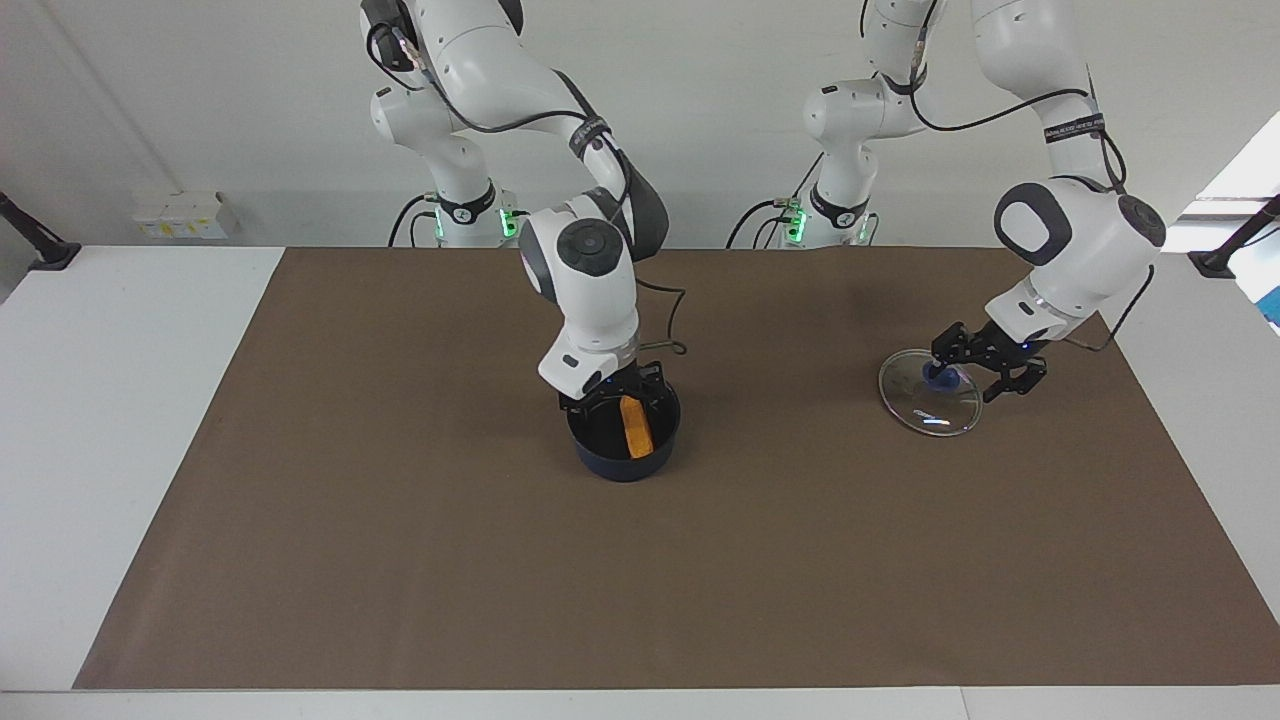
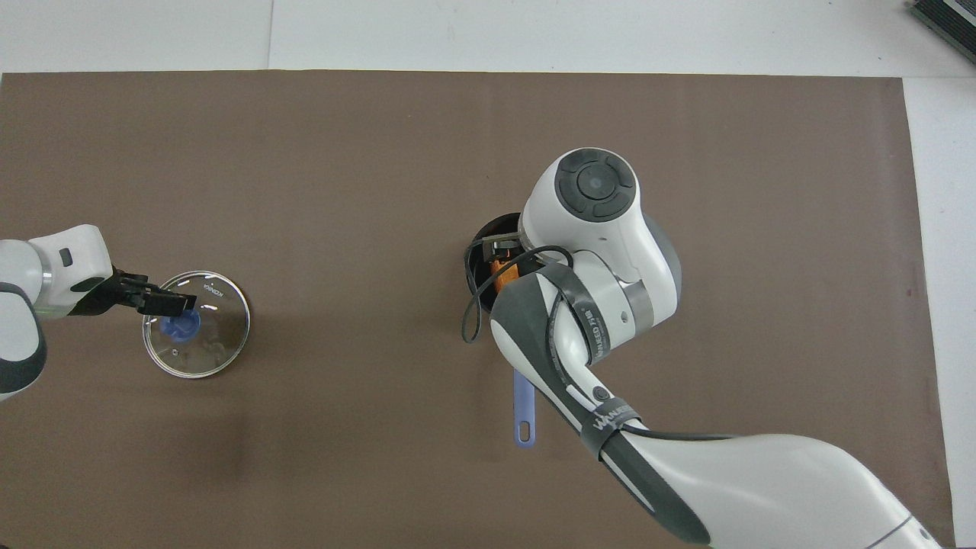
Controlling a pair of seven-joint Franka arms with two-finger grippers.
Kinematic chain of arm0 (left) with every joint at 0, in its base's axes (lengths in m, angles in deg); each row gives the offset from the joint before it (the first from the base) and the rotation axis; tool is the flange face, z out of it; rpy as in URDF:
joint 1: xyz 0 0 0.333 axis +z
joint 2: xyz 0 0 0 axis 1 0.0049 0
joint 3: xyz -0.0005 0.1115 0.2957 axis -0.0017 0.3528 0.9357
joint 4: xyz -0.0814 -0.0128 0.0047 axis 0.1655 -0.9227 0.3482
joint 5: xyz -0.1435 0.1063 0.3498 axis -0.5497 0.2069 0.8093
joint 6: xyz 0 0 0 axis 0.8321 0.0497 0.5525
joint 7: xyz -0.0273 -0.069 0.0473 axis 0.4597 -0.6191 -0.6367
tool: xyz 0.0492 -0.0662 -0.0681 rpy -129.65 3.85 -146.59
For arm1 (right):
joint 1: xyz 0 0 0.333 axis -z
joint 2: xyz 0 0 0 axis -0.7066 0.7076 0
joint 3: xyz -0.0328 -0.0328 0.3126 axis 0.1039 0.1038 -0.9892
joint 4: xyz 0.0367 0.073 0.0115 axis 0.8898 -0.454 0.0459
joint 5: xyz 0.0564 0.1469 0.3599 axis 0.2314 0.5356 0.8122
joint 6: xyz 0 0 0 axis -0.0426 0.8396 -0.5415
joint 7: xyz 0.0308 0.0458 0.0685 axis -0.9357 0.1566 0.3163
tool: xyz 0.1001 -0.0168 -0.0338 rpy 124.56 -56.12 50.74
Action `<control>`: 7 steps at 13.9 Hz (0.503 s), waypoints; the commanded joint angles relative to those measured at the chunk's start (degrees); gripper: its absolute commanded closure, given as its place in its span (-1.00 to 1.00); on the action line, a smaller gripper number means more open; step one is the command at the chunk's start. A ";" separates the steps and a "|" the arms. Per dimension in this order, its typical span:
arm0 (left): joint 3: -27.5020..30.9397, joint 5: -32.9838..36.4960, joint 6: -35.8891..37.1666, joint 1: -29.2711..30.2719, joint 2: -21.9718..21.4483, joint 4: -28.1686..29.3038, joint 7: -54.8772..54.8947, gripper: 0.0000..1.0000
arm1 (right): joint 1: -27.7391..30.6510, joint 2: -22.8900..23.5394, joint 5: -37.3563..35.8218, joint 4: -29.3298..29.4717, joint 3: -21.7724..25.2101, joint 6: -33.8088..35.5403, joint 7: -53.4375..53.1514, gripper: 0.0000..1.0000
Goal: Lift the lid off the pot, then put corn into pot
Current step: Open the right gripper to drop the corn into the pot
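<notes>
We found the corn [image 1: 634,426], light, stiff and bumpy, lying in the pot [image 1: 624,445], the right hand [image 1: 612,395] spread above it. The fragile lid [image 1: 930,391], best held by its knob, lay on the counter [image 1: 400,520], left hand [image 1: 985,368] spread beside the knob.

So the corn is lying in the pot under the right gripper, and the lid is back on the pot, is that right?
Not quite: the lid is not on the pot. It lies flat on the brown mat toward the left arm's end of the table, as the facing view shows. The corn does lie in the pot, under the right gripper.
</notes>
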 commanded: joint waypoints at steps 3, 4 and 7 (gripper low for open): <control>-0.52 2.73 5.21 -2.70 2.92 -10.28 -13.00 -1.00 | 7.06 -10.01 0.28 -1.50 -0.30 8.02 5.57 -1.00; -0.70 5.97 6.61 -3.31 3.45 -12.91 -16.51 -1.00 | 8.11 -11.76 -0.33 -1.50 -0.30 9.43 5.66 -1.00; -0.61 13.80 11.97 -7.70 4.24 -19.42 -27.32 -1.00 | 12.33 -16.68 -1.92 -1.50 -0.39 15.31 10.55 -1.00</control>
